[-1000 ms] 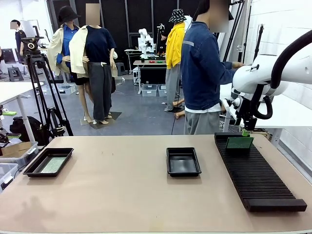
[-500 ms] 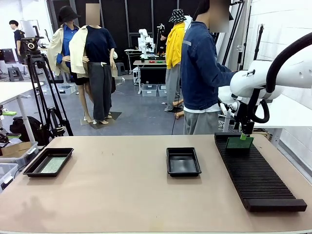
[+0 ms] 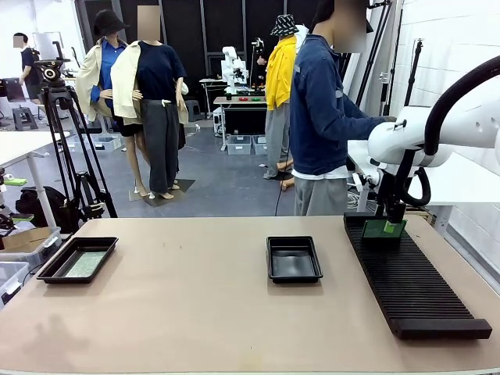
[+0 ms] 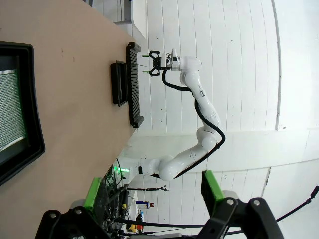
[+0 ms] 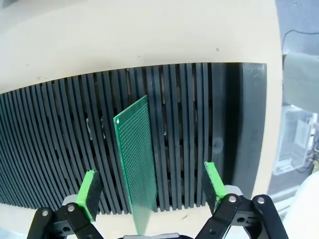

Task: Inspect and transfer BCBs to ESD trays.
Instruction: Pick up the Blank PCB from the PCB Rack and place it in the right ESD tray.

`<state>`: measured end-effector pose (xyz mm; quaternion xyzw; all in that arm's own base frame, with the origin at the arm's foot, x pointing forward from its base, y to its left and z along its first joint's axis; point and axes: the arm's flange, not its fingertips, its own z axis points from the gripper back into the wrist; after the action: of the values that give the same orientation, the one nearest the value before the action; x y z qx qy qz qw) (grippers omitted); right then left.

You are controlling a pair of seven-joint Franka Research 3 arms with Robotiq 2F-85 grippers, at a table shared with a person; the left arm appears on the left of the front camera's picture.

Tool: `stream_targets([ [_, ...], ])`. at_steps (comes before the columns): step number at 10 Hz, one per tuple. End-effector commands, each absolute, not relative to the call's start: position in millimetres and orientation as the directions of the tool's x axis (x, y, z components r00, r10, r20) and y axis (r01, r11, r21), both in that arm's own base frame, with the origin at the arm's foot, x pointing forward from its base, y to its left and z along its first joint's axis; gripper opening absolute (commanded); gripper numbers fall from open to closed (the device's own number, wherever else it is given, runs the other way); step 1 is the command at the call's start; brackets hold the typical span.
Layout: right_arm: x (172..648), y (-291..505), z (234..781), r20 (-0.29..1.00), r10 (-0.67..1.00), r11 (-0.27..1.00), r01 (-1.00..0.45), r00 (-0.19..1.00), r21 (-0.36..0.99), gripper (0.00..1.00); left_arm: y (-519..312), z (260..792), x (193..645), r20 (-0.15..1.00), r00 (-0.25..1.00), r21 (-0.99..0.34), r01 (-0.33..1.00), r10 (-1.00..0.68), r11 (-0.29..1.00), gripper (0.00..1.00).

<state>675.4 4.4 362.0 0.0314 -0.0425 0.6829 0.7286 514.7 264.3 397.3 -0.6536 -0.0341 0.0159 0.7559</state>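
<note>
Lowering over the last second, right claw [image 5: 152,195] now straddles one BCB [image 5: 134,154] standing upright in the slotted rack [image 5: 199,124] at the desk's [image 3: 195,312] far right corner; pads [image 5: 91,199] apart, nothing clamped, pickup judged next. Left claw [image 4: 152,191] apart, idle. Other BCB [image 3: 82,264] lies in left-edge ESD tray [image 3: 50,269].

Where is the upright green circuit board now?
Front view: the circuit board stands on edge at the far end of the slotted rack, on the robot's right, between the pads of the open right gripper.

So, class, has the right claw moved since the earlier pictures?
Yes: the right claw has dropped toward the black rack, now straddling the upright green board.
</note>
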Motion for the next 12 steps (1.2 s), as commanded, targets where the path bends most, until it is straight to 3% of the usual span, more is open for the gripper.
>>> stream_targets([
  [1,685.0,6.4,359.6,0.066,0.995,0.076,-0.997,0.075,-0.009,1.0,264.6,398.0,511.9,0.032,0.998,-0.987,0.023,0.054,0.157,1.0],
  [4,683.4,7.2,363.2,0.057,0.995,0.077,-0.997,0.076,-0.019,0.98,264.6,398.0,511.9,0.032,0.998,-0.987,0.023,0.054,0.157,1.0],
  [7,683.9,6.0,362.3,0.038,0.997,0.074,-0.997,0.073,-0.017,0.78,264.6,398.0,511.9,0.032,0.998,-0.987,0.023,0.054,0.157,1.0],
  [12,685.8,6.4,364.6,0.03,0.997,0.07,-0.997,0.07,-0.02,0.0,264.6,398.0,511.9,0.032,0.998,-0.987,0.023,0.054,0.157,1.0],
])
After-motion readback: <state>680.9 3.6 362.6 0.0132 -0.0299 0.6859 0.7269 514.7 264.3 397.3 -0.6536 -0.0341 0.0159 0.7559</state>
